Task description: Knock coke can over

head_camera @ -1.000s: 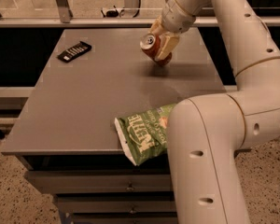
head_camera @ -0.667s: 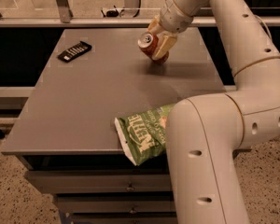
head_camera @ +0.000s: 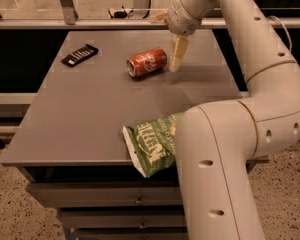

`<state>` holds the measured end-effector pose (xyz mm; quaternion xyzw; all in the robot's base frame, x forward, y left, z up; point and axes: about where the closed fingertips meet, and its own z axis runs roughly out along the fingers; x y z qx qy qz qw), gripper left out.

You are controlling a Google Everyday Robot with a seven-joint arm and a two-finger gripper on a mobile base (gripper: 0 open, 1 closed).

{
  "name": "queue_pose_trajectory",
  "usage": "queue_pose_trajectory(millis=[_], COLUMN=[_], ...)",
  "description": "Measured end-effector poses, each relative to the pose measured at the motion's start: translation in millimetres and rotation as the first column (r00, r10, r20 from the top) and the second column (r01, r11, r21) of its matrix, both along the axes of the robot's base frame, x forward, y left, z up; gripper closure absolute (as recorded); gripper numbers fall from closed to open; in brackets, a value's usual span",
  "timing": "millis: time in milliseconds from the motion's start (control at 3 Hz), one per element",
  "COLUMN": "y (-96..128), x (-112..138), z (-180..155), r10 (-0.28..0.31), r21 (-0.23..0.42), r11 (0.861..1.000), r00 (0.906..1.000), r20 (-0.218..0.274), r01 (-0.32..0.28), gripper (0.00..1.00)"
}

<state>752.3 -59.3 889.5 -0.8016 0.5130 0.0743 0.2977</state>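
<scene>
The coke can (head_camera: 147, 62) lies on its side toward the far end of the grey worktop (head_camera: 80, 114), its silver top facing the near left corner. The gripper (head_camera: 164, 43) hangs just right of it, released and holding nothing, with its fingers spread wide: one pale finger (head_camera: 179, 54) points down close beside the can's base, the other juts out to the left, higher up. A black snack bar sits well apart at the far left. A green chip bag (head_camera: 152, 146) overhangs the near edge, partly behind the robot's arm
</scene>
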Motion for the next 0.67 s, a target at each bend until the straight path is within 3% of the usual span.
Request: queue_pose_trajectory(millis=[333, 667], y=[-14.6, -26.9], x=[16.1, 9.0], z=[27.0, 88.8], r10=[-0.125, -0.232], r21=[0.064, 0.14], r11=[0.991, 0.968], r00=[0.9895, 0.9544], r20=[0.072, 0.188], r01=[0.121, 0.208], gripper=[0.0, 0.0])
